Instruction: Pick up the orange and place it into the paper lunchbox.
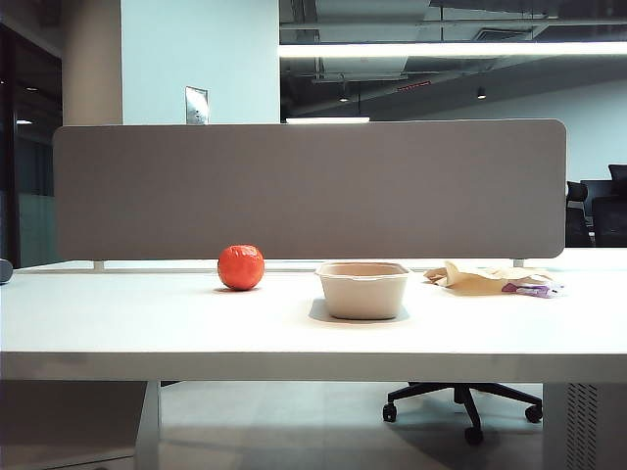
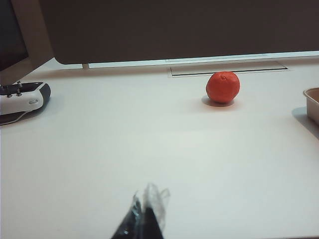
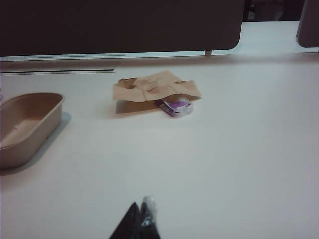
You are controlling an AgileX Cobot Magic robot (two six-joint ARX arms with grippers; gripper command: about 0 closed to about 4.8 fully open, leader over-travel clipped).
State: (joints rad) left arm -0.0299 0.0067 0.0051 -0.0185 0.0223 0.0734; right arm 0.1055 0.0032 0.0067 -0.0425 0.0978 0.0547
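Note:
The orange (image 1: 241, 267) (image 2: 223, 87) rests on the white table left of centre, round and glossy red-orange. To its right stands the paper lunchbox (image 1: 363, 288) (image 3: 30, 124), a beige pulp tray, with nothing in it; its corner (image 2: 313, 102) shows in the left wrist view. My left gripper (image 2: 145, 211) is shut with nothing in it, well short of the orange over bare table. My right gripper (image 3: 142, 211) is also shut and holds nothing, short of the lunchbox. Neither gripper shows in the exterior view.
Crumpled tan paper (image 1: 480, 278) (image 3: 152, 89) with a purple item (image 3: 175, 106) lies right of the lunchbox. A grey partition (image 1: 310, 189) runs along the table's back edge. A white and black device (image 2: 22, 98) sits at the far left.

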